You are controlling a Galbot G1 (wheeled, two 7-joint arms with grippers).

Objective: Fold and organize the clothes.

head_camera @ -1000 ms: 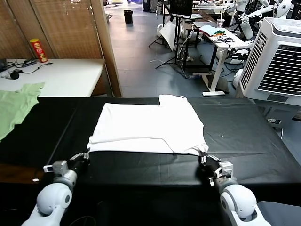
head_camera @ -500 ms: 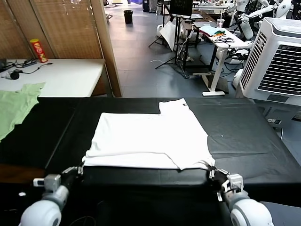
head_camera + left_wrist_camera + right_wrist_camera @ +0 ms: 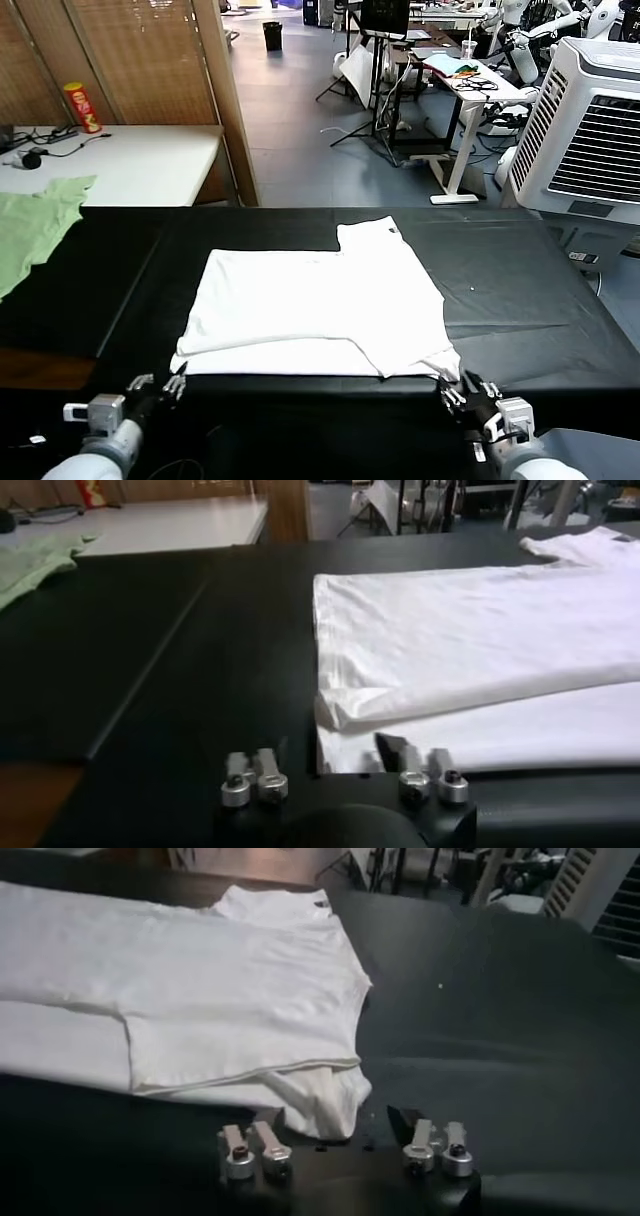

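The white T-shirt (image 3: 315,310) lies flat on the black table (image 3: 530,290), its lower part folded over so a doubled hem runs along the near side. My left gripper (image 3: 155,385) sits open at the table's near edge, just short of the shirt's near left corner (image 3: 345,735). Its fingers (image 3: 252,776) hold nothing. My right gripper (image 3: 465,392) is open too, right in front of the bunched near right corner (image 3: 320,1103). In the wrist views the shirt (image 3: 470,640) (image 3: 200,988) spreads away from the left gripper (image 3: 330,767) and the right gripper (image 3: 335,1138). No print shows.
A pale green garment (image 3: 30,225) hangs over the table's far left end. Behind it stands a white table (image 3: 130,160) with a red can (image 3: 82,107). A large white air cooler (image 3: 590,130) stands at the far right.
Both grippers drew the shirt's near edge toward the table's near side, then opened and let the corners go. The shirt now rests closer to me.
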